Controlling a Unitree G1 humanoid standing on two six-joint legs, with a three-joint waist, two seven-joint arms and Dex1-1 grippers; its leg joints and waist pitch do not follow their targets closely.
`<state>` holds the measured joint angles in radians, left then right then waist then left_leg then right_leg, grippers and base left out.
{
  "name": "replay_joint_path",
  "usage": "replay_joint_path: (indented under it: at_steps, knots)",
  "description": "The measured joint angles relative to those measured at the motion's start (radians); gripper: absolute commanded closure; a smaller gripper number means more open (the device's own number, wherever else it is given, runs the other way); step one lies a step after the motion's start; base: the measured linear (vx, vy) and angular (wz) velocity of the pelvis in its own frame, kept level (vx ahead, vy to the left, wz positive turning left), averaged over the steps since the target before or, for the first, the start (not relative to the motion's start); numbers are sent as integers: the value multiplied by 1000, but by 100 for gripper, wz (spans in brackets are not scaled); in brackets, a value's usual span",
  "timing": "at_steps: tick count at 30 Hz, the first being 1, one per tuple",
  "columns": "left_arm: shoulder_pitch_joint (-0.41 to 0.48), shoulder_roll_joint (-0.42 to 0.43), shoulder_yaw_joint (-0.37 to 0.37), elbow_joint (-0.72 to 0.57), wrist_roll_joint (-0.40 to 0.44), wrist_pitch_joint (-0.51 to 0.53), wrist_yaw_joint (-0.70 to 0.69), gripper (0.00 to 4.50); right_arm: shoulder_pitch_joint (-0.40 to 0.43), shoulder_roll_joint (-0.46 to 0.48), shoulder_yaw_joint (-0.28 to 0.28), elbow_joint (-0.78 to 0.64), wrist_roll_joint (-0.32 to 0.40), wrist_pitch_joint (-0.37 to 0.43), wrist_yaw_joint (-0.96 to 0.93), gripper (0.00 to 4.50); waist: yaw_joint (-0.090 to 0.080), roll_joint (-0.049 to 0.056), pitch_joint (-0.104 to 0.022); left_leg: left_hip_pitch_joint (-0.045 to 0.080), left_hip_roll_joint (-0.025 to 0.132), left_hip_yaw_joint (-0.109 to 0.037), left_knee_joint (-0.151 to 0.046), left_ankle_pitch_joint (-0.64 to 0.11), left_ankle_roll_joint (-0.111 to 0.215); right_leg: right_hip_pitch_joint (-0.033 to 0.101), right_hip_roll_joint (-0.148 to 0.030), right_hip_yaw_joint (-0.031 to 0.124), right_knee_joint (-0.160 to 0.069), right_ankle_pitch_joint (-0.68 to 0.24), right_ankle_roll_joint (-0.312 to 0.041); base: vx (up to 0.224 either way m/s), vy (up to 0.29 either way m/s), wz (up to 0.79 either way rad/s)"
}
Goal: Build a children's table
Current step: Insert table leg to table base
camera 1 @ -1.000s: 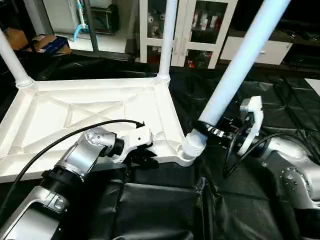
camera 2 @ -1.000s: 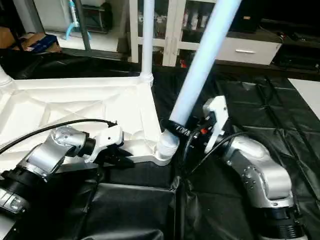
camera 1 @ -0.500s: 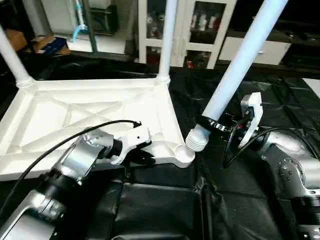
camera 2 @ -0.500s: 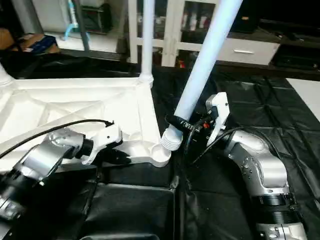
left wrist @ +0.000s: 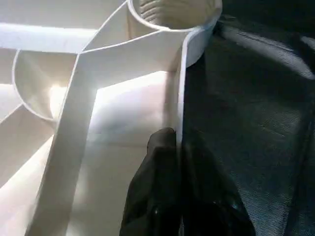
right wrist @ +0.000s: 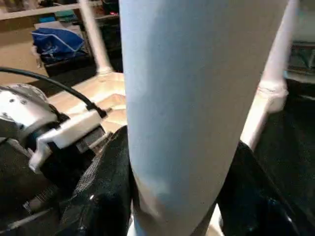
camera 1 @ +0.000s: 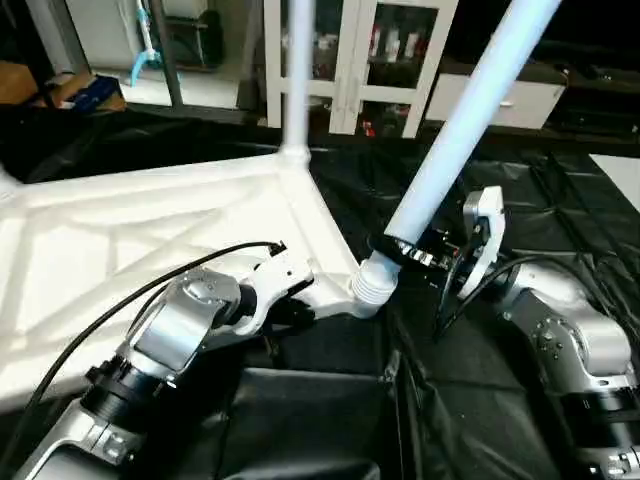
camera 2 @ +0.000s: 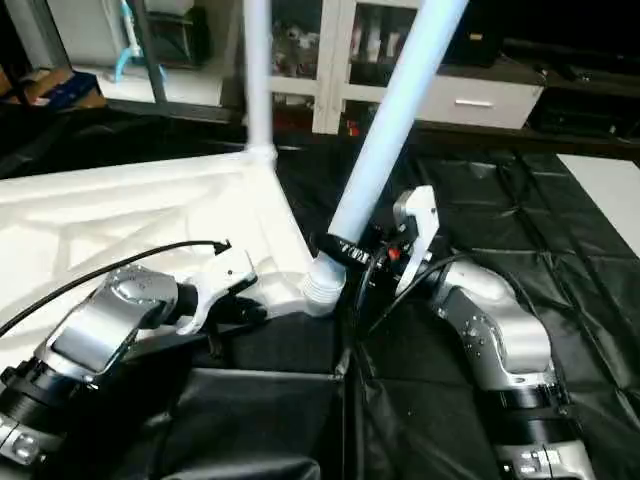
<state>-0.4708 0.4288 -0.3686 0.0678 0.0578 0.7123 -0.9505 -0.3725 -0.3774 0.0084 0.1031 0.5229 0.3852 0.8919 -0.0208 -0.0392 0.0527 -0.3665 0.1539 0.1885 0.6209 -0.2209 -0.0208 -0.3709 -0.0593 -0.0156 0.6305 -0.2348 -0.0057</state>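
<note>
Clamping the near rim of the table top (camera 1: 120, 240), the left gripper (left wrist: 178, 162) has one black finger on each side of the thin edge wall, close to the corner socket (left wrist: 172, 14). This hold appears intended to keep the top from sliding or turning while a leg is driven into that corner.

The top lies upside down on the black sheet (camera 1: 560, 200), ribbed underside facing up, so the sockets open upward and legs can be entered from above. One fitted leg (camera 1: 297, 70) stands upright at the far corner.

The right gripper (camera 1: 400, 252) is closed around the leg being fitted (camera 1: 455, 120), gripping it low on the shaft, just above the threaded end (camera 1: 372, 285). A low grip gives the best control of the thread. The leg leans away toward the robot's right, and its ribbed end sits at the mouth of the near corner socket, apparently not yet seated square.

Judgement:
- Step in hand: entering the thread into the socket.
- Next requirement: bring the leg closer to upright so the thread aligns with the socket axis, then rotate.
- Risk: turning while tilted may cross the thread or lever the corner upward against the left-hand clamp
</note>
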Motion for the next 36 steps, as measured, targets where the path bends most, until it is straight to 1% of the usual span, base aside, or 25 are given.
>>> replay_joint_path:
  at_steps: [3, 5, 9, 11, 14, 15, 19, 23, 24, 27, 30, 33, 36]
  knots:
    - [25, 23, 0, -31, -6, -27, -16, 444, -27, 0, -3, 26, -18, -16, 0, 268, 0, 0, 0, -1, 1, 2, 0, 2, 4, -2, 0, 0, 0, 0, 0, 0, 0, 0]
    - [45, 44, -2, -44, -16, -75, -47, 444, -34, 2, -2, 41, -21, -31, 4, 268, 8, -1, 0, -2, 2, 2, 0, 3, 6, -3, 0, -1, 0, 0, 0, 0, 0, 0]
    - [58, 65, -17, -69, -25, -88, -73, 444, -36, 15, 2, 82, -24, -40, 15, 268, 20, -2, 0, -3, 2, 5, 0, 2, 7, -5, 0, 0, -1, 0, 0, 0, 0, 0]
    - [61, 70, -24, -78, -25, -86, -75, 444, -36, 21, 4, 84, -23, -39, 27, 268, 25, -5, 1, -3, 2, 6, 0, 2, 7, -5, 0, 1, 0, 0, 0, 0, 0, 0]
    - [61, 70, -24, -84, -24, -81, -74, 444, -36, 13, 33, 73, -21, -19, 53, 268, 26, -10, 0, -3, 2, 6, 0, 2, 6, -5, 0, 1, 0, 0, 0, 0, 0, 0]
    - [61, 70, -24, -84, -24, -81, -74, 444, -33, 10, 41, 65, -21, -15, 60, 268, 26, -10, 0, -3, 2, 7, 0, 2, 6, -5, 0, 1, 0, 0, 0, 0, 0, 0]
    - [65, 76, -25, -86, -25, -100, -77, 444, -11, -21, 53, 51, -22, -1, 96, 268, 26, -16, 0, -3, 2, 7, 0, 2, 7, -5, 0, 1, -1, 0, 0, 0, 0, 0]
    - [68, 87, -23, -86, -26, -111, -83, 444, -3, -37, 57, 51, -29, -8, 113, 268, 23, -18, 0, -3, 3, 8, 0, 2, 7, -5, 0, 1, 0, 0, 0, 0, 0, 0]
    - [69, 87, -23, -86, -28, -119, -84, 444, -3, -38, 61, 52, -38, -20, 117, 268, 24, -18, 0, -3, 3, 8, 0, 2, 7, -5, 0, 1, 0, 0, 0, 0, 0, 0]
    - [73, 92, -23, -86, -36, -133, -92, 444, -4, -34, 67, 58, -60, -50, 119, 268, 24, -19, -1, -2, 3, 8, 0, 2, 7, -5, 0, 1, 0, 0, 0, 0, 0, 0]
    - [80, 105, -24, -90, -46, -143, -115, 450, -10, -13, 67, 79, -62, -68, 115, 269, 25, -20, -2, -2, 3, 8, 0, 2, 7, -5, 0, 1, 0, 0, 0, 0, 0, 0]
    - [82, 111, -30, -93, -55, -147, -129, 450, -17, 13, 68, 110, -58, -66, 117, 269, 26, -21, -2, -2, 3, 8, 0, 2, 6, -5, 0, 1, 0, 0, 0, 0, 0, 0]
    - [84, 114, -31, -94, -55, -150, -135, 450, -24, 20, 68, 118, -56, -57, 119, 269, 26, -22, -2, -2, 3, 8, 0, 2, 6, -5, 0, 1, 0, 0, 0, 0, 0, 0]
